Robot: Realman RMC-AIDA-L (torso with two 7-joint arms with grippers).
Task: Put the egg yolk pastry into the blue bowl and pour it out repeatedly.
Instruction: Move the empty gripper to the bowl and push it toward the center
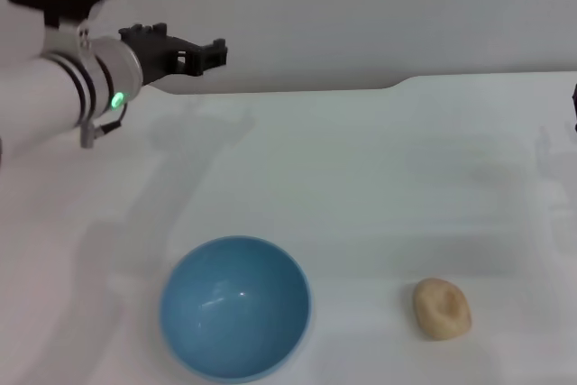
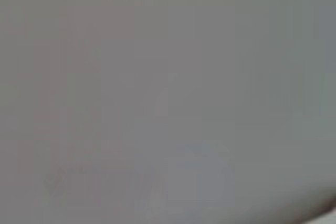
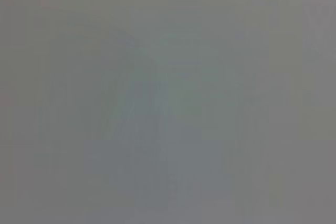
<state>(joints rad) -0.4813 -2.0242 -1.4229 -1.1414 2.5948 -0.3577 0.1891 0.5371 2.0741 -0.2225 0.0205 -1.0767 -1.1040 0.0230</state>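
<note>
The blue bowl sits upright and empty on the white table, with the egg yolk pastry lying to its right, well apart. The left gripper hangs high behind the bowl, holding nothing; whether its jaws are spread cannot be told. The right gripper is out of view. The soft pastry risks being crushed or nudged away by a hard pinch.
</note>
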